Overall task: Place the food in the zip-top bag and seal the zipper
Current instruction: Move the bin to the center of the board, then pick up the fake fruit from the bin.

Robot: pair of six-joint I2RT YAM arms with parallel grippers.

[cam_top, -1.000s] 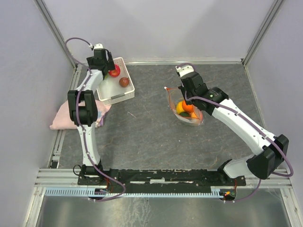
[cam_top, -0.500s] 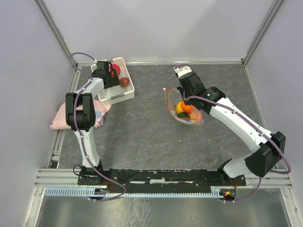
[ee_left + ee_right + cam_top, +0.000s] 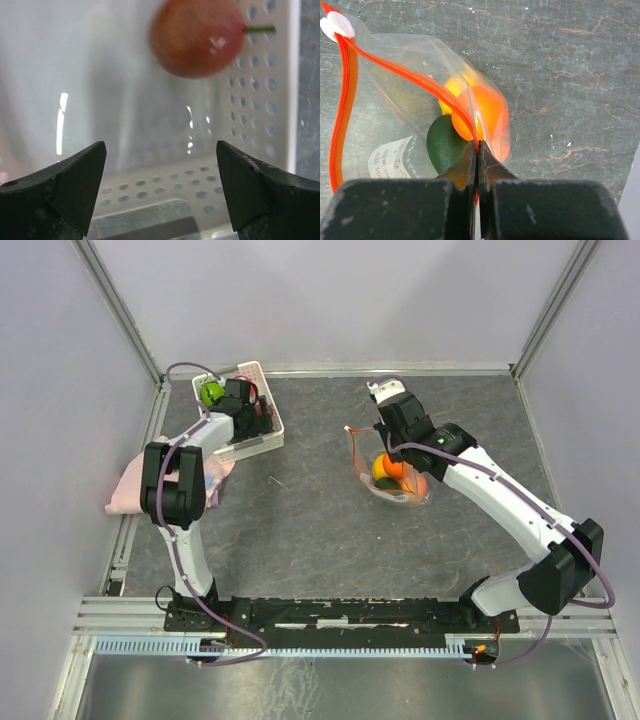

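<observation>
My left gripper (image 3: 250,406) is open and low inside the white perforated basket (image 3: 258,444). In the left wrist view its fingers (image 3: 80,175) stand wide apart with nothing between them. A reddish round fruit (image 3: 197,37) with a green stem lies ahead of them. A bright green fruit (image 3: 210,392) sits in the basket's back left corner. My right gripper (image 3: 477,146) is shut on the zipper (image 3: 405,75) of the clear zip-top bag (image 3: 398,485), holding its mouth open. Orange (image 3: 490,112), yellow (image 3: 451,87) and dark green (image 3: 442,142) fruits lie inside the bag.
A pink cloth (image 3: 135,485) lies at the table's left edge beside the basket. The zipper's white slider (image 3: 337,24) sits at the far end of the strip. Grey walls and metal rails enclose the dark table (image 3: 320,530).
My left gripper has moved from above the basket's back edge down into it, over the fruits, uncovering the green fruit. The right gripper and bag have barely moved.
</observation>
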